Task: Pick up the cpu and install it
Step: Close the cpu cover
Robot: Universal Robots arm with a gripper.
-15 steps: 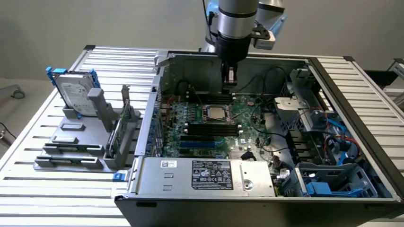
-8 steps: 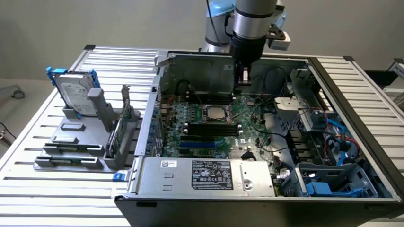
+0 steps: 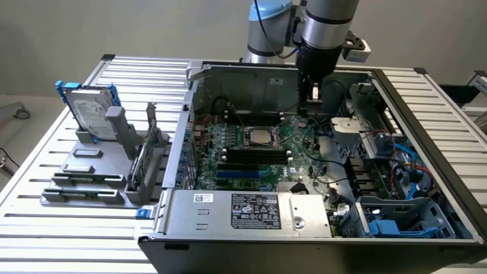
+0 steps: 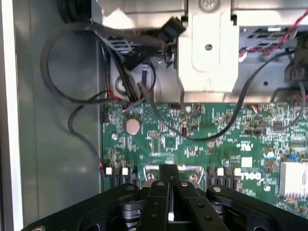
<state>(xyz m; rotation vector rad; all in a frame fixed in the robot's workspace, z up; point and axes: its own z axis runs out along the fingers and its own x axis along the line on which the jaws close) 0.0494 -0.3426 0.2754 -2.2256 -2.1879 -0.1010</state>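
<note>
End effector point(image 4: 168, 173) pressed together, seemingly empty, above the motherboard point(image 4: 202, 139) — the cpu point(image 3: 259, 137) already lies seated there; slow, vertical moves clear of the cables point(image 4: 72, 98) seem wisest.

Slatted table point(image 3: 61, 234), open computer case point(image 3: 304, 255), grey parts rack point(image 3: 84, 195)

Exterior view.
- Desk point(image 3: 45, 228): pale silver, ribbed in parallel slats.
- Motherboard point(image 3: 228, 154): green, with black slots and one blue slot.
- Cpu point(image 3: 257, 136), centre of frame: dull silver-grey.
- Hard drive point(image 3: 90, 117), upper left: silver, white label, blue bracket.
- Rack point(image 3: 84, 194), lower left: plain grey.
- Power supply point(image 3: 251, 212), lower centre: silver, white-and-black label.
- Caddy point(image 3: 400, 222), lower right: blue.
- Arm point(image 3: 266, 28): grey, pale blue band.

Wrist view.
- Pincer point(image 4: 168, 169): matte black.
- Cables point(image 4: 57, 57): black.
</note>
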